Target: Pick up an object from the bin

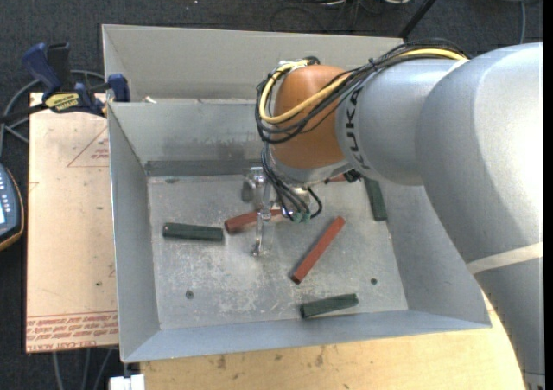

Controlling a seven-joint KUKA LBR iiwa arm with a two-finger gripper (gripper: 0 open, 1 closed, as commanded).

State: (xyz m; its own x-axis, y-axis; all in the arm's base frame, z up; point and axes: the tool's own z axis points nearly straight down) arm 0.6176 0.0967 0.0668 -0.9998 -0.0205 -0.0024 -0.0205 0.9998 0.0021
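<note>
Camera view: grey bin [130, 233] seen from above, with the arm [432, 120] entering from the right of the frame.
Writing: the letters "UKA" read on the arm's grey shell, just right of the orange cover [302, 116] and its yellow cables.
Red bars: three, one mostly hidden under the arm.
Green bars: three.
Short red bar [240, 223]: centre of the bin floor, lying almost level, its right end at the claw.
Long red bar [317, 249]: right of centre, slanting from lower left to upper right, apart from the claw.
Left green bar [193, 232]: left of centre, lying level.
Bottom green bar [329, 305]: near the floor's lower edge, right of centre.
Right green bar [374, 200]: at the right, close under the arm.
Claw [258, 246]: centre of the frame, pointing down at the floor, against the short red bar's right end. Whether it is open, closed or gripping, I cannot tell.
</note>
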